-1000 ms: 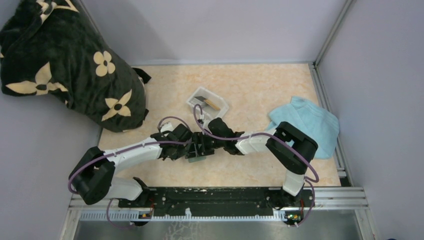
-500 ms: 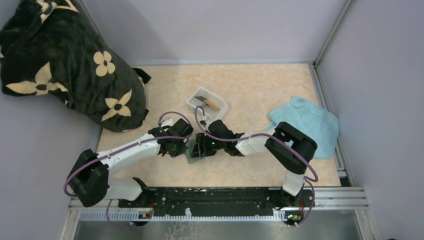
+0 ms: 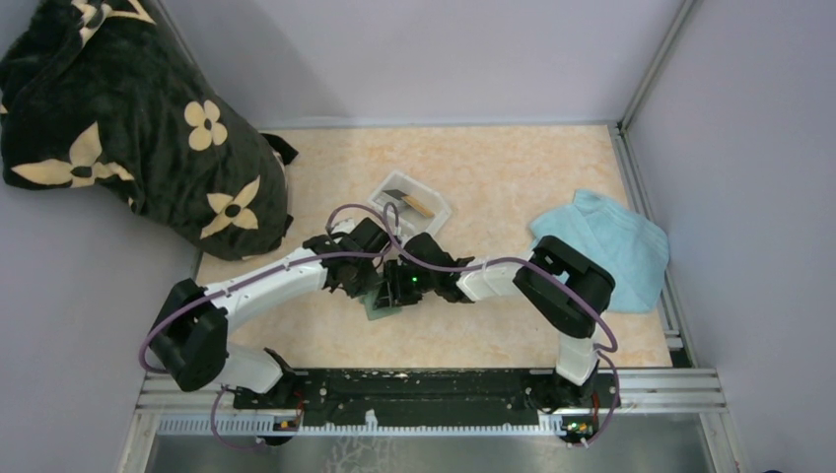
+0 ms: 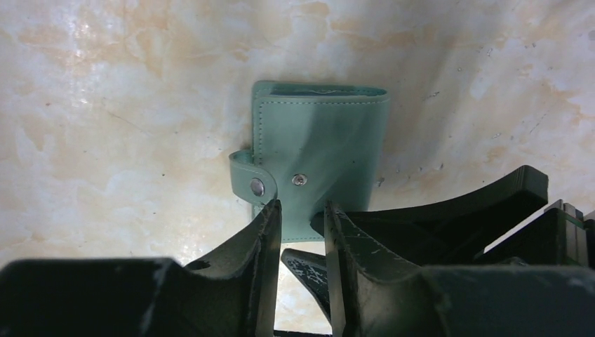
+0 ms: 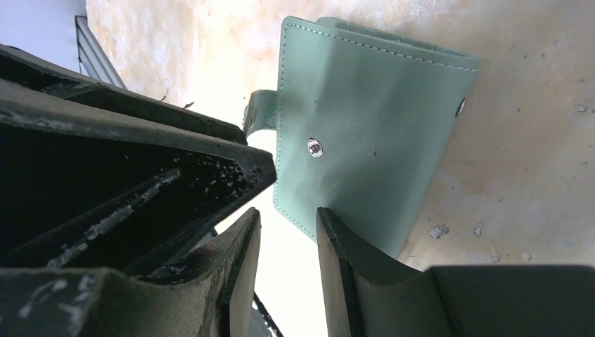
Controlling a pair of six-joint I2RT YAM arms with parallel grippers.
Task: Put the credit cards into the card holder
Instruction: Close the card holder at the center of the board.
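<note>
Both arms stretch forward and bend inward, so their wrists nearly meet. The left end effector [image 4: 302, 205] and the right end effector [image 5: 288, 210] point downward, each with fingers narrowly apart.

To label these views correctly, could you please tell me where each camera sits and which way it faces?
Top external: above and behind the bases, looking down at the table; both arms show, meeting over the card holder.
Left wrist: on the left arm, looking down past the left gripper at the card holder.
Right wrist: on the right arm, looking past the right gripper at the same holder.
Shared: all three show the card holder.
</note>
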